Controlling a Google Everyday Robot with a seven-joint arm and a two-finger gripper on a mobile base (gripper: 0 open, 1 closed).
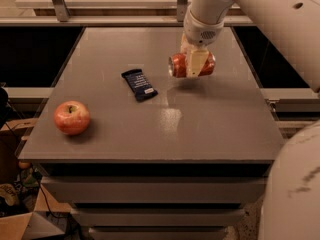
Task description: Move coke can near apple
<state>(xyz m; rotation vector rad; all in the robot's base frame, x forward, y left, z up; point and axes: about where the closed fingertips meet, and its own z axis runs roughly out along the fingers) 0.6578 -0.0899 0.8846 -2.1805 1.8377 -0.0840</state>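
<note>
The coke can (179,65) is red-orange with silver ends and lies on its side in the air, held a little above the grey table (200,119) at its far right-middle. My gripper (196,64) hangs from the white arm at the top right and is shut on the can, one pale finger across its middle. The apple (72,117) is red with yellowish patches and stands near the table's front left edge, far to the left of the can.
A flat dark blue snack wrapper (139,84) lies between the can and the apple. The robot's white body (295,194) fills the lower right corner. Boxes and clutter (15,219) sit on the floor at the lower left.
</note>
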